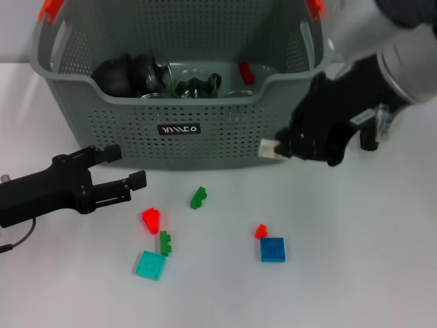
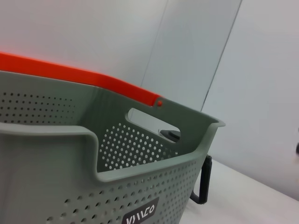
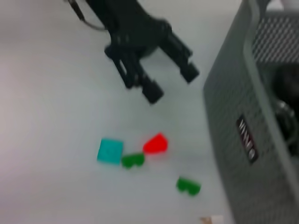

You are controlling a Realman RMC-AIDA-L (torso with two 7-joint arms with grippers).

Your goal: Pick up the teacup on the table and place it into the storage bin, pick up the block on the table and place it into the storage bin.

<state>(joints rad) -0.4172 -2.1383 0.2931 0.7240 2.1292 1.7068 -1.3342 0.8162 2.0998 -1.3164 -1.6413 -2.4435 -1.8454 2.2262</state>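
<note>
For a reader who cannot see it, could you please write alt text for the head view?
The right gripper holds a small white block against the front of the grey-green storage bin, which already holds glassware and a red block. The left gripper is open above the white table, near scattered red, green, teal and blue blocks.

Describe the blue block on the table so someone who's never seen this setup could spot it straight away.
Start at the large grey-green storage bin at the back of the white table. Come forward from its right half towards the near edge to the blue block. It is flat, square and the only blue piece, with a small red block touching its far left corner.
</note>
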